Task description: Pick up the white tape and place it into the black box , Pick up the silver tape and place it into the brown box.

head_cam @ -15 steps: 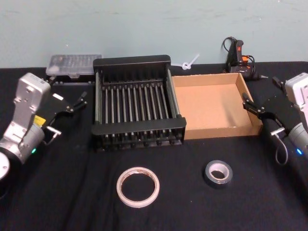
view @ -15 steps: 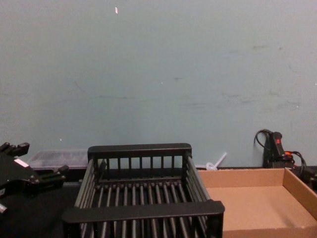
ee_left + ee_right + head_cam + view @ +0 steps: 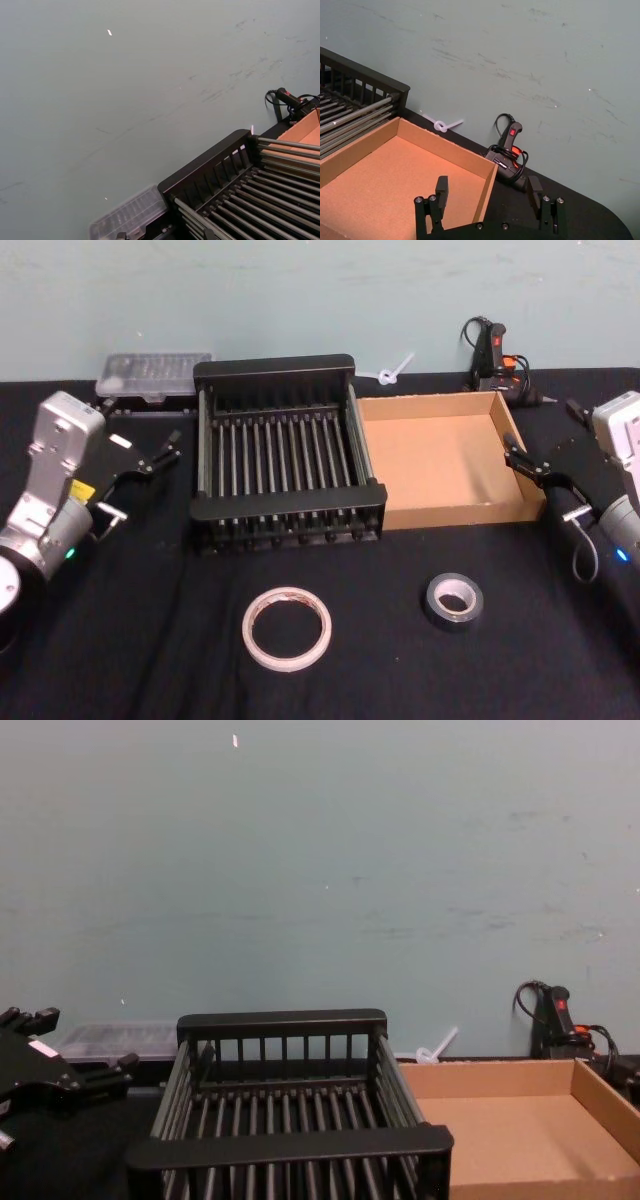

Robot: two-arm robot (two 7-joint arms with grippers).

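Two light, stiff rolls lie flat, white tape (image 3: 287,628) and silver tape (image 3: 452,600), best pinched across one wall, while left gripper (image 3: 150,454) and right gripper (image 3: 487,192) hang open, empty.

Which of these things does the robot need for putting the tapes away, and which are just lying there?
Needed for the job:
white tape
black box
silver tape
brown box
left gripper, open, beside the black box
right gripper, open, beside the brown box

Just lying about:
clear plastic container
black and red tool
white zip tie
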